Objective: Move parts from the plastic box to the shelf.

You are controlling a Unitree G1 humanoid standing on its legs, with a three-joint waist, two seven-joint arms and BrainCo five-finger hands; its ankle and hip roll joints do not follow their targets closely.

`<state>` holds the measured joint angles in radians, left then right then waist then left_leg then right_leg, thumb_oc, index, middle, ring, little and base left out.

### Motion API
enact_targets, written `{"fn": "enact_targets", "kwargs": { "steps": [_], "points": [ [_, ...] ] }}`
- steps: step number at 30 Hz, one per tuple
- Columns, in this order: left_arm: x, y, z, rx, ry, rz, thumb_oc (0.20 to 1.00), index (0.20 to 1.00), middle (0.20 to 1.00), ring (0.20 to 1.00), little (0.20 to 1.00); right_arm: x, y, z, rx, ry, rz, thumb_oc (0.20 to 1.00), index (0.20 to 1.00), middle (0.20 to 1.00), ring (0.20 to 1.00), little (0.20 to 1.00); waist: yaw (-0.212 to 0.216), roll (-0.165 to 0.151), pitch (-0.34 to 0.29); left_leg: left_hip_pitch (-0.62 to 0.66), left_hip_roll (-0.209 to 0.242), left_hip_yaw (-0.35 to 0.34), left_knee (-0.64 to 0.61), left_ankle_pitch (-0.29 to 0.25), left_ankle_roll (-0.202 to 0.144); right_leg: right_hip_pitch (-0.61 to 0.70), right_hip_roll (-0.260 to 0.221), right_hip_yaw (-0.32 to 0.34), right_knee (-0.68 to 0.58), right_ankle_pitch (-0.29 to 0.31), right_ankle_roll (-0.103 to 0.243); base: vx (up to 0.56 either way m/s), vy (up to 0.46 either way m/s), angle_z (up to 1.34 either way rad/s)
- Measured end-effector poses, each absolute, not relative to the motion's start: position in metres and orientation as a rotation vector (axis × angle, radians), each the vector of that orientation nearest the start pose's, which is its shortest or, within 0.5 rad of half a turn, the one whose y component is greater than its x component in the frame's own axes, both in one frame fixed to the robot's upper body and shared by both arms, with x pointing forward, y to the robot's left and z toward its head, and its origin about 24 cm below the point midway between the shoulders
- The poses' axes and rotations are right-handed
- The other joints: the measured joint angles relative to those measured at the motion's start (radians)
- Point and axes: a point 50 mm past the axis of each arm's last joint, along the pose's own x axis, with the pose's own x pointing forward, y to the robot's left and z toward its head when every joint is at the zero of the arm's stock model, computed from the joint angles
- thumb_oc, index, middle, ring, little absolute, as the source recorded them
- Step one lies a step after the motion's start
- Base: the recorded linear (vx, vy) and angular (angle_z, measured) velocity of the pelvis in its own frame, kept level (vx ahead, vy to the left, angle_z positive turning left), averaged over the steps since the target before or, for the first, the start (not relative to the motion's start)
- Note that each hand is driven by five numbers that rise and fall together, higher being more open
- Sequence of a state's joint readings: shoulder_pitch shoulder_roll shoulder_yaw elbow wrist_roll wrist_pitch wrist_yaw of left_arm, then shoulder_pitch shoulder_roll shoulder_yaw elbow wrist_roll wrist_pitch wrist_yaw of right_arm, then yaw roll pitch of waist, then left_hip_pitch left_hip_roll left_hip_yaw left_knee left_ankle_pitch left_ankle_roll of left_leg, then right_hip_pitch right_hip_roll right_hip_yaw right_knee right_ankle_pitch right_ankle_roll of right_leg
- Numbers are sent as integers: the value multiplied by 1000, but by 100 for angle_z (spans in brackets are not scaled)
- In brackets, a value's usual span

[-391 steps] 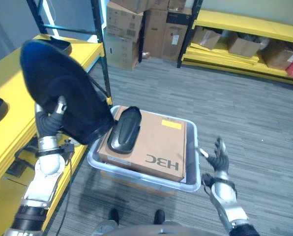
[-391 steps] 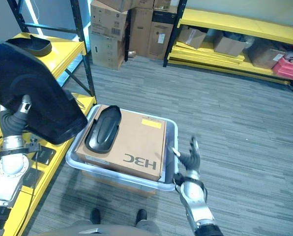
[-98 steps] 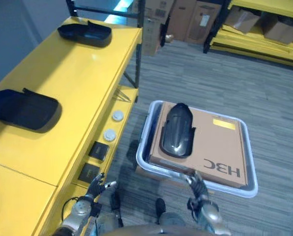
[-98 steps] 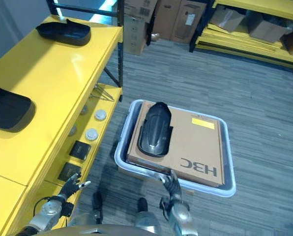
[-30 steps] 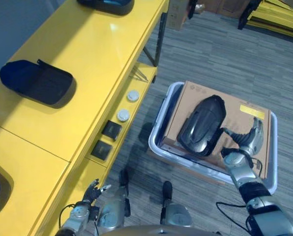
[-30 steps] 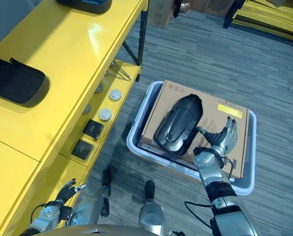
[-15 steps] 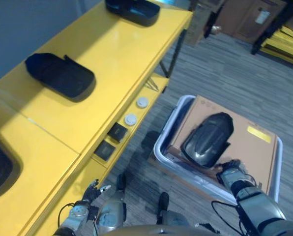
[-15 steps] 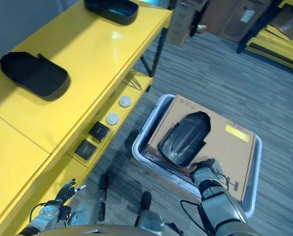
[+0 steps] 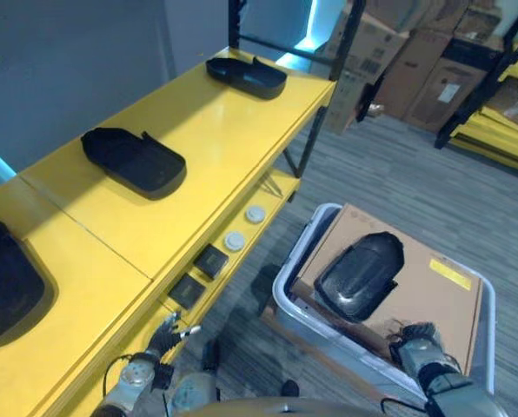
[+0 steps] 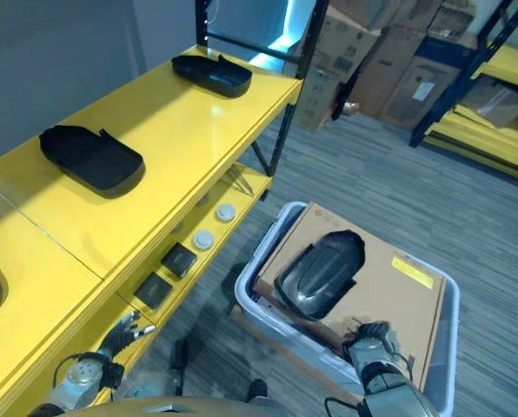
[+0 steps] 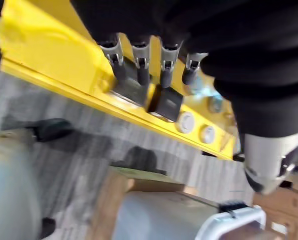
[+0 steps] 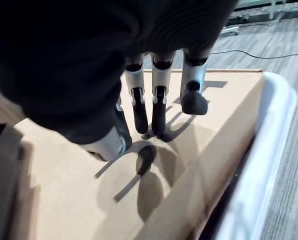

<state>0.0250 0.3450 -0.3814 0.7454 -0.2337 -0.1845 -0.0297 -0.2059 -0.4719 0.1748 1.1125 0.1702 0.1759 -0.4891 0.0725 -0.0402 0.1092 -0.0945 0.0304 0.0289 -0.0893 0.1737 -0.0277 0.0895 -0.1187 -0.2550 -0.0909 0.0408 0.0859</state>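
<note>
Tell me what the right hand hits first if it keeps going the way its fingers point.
Probably the cardboard box: the right hand's straight fingers point down at its top, very near, contact unclear.

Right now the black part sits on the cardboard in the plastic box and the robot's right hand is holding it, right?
Not holding it. The right hand hovers just over the cardboard beside the black part, empty, as the right wrist view shows. The part does sit on the cardboard in the plastic box.
</note>
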Motion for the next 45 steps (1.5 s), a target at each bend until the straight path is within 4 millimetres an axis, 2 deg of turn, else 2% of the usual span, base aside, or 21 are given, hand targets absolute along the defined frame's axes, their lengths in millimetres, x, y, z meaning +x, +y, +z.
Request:
{"fn": "enact_targets", "kwargs": {
  "steps": [1,2,3,4,6,8,10,13,16,20,22,25,28,30,32,36,45],
  "points": [
    [186,198,-94,230,604,-211,1000,1000,1000,1000,1000,166,-327,-94,-604,983,-669,200,200,200,200,200,-7,-14,-9,10,2,4,0,-3,-1,4,0,11,0,-1,1,35,-76,-14],
    [192,199,-85,234,568,-226,1000,1000,1000,1000,1000,162,-329,-94,-594,971,-695,442,442,442,442,442,-10,-22,-15,13,4,8,0,-4,-1,6,1,22,0,-1,1,45,-41,-19],
    [197,201,-79,231,543,-230,1000,1000,1000,1000,1000,160,-331,-93,-588,954,-716,545,545,545,545,545,-14,-29,-18,20,4,13,0,-5,-1,11,1,25,0,-1,1,43,-22,-19],
    [198,203,-76,230,539,-229,1000,1000,1000,1000,1000,162,-331,-90,-586,915,-730,1000,1000,1000,1000,1000,-20,-36,-20,30,6,23,0,-8,-1,16,0,28,0,-1,1,59,-19,-25],
    [199,205,-76,225,561,-221,1000,1000,1000,1000,1000,167,-327,-84,-594,832,-725,1000,1000,1000,1000,1000,-34,-48,-28,41,10,38,0,-12,-3,16,0,41,0,-4,5,73,-6,-27],
    [193,205,-78,213,596,-220,1000,1000,1000,1000,1000,192,-315,-62,-569,643,-701,1000,1000,1000,1000,1000,-52,-50,-27,44,17,57,0,-12,-3,10,0,53,0,-4,6,69,25,-29],
    [188,203,-82,201,626,-221,1000,1000,1000,1000,1000,206,-307,-48,-594,529,-666,1000,1000,1000,1000,1000,-67,-50,-27,50,17,64,0,-12,-3,12,-2,54,0,-3,4,79,38,-15],
    [170,198,-98,173,713,-205,1000,1000,1000,1000,1000,218,-299,-33,-638,422,-638,1000,1000,1000,1000,1000,-68,-48,-28,44,18,77,0,-13,-2,-2,-4,64,0,-3,4,58,32,-10],
    [151,200,-113,170,801,-181,1000,1000,1000,1000,1000,223,-295,-28,-666,391,-624,1000,1000,1000,1000,1000,-63,-44,-27,28,17,81,0,-13,-2,-20,-4,75,0,-2,4,-17,26,-6],
    [131,202,-133,222,916,-171,1000,1000,1000,1000,1000,255,-282,-3,-720,266,-608,1000,1000,1000,1000,1000,-65,-19,-7,-48,19,82,0,-8,-3,-100,-3,77,0,20,-3,-136,35,-7],
    [138,199,-134,240,913,-188,1000,1000,1000,1000,1000,279,-278,20,-737,183,-623,1000,1000,1000,1000,1000,-64,1,37,-77,19,82,0,9,0,-130,-3,77,0,48,4,-148,30,-1],
    [151,192,-132,235,864,-201,1000,1000,1000,1000,1000,315,-269,57,-744,66,-664,1000,1000,1000,1000,1000,-52,44,104,-100,19,78,0,14,-1,-151,-2,76,0,53,5,-110,81,3],
    [164,186,-126,220,807,-209,1000,1000,1000,1000,1000,331,-271,82,-760,8,-701,1000,1000,1000,1000,1000,-38,70,152,-118,15,78,3,15,0,-171,-7,77,0,60,9,-63,98,1],
    [165,183,-126,211,795,-213,1000,1000,1000,1000,1000,334,-274,87,-767,2,-719,1000,1000,1000,1000,1000,-34,79,174,-124,9,79,1,18,2,-178,-13,77,0,64,8,-60,89,-2],
    [171,181,-123,202,772,-217,1000,1000,1000,1000,1000,337,-283,92,-786,22,-774,1000,1000,1000,1000,1000,-35,88,216,-138,-1,78,6,26,8,-193,-19,78,0,75,25,-95,98,-4],
    [191,178,-113,182,703,-212,1000,1000,1000,1000,1000,340,-291,94,-769,51,-833,1000,1000,1000,1000,1000,-36,110,290,-148,-10,77,7,35,23,-200,-25,76,7,83,33,-23,51,2],
    [196,175,-110,137,674,-191,1000,1000,1000,1000,1000,332,-285,73,-732,149,-881,1000,1000,1000,1000,1000,-40,127,301,-144,-20,77,6,21,16,-197,-38,76,0,76,34,16,61,0]
  ]
}}
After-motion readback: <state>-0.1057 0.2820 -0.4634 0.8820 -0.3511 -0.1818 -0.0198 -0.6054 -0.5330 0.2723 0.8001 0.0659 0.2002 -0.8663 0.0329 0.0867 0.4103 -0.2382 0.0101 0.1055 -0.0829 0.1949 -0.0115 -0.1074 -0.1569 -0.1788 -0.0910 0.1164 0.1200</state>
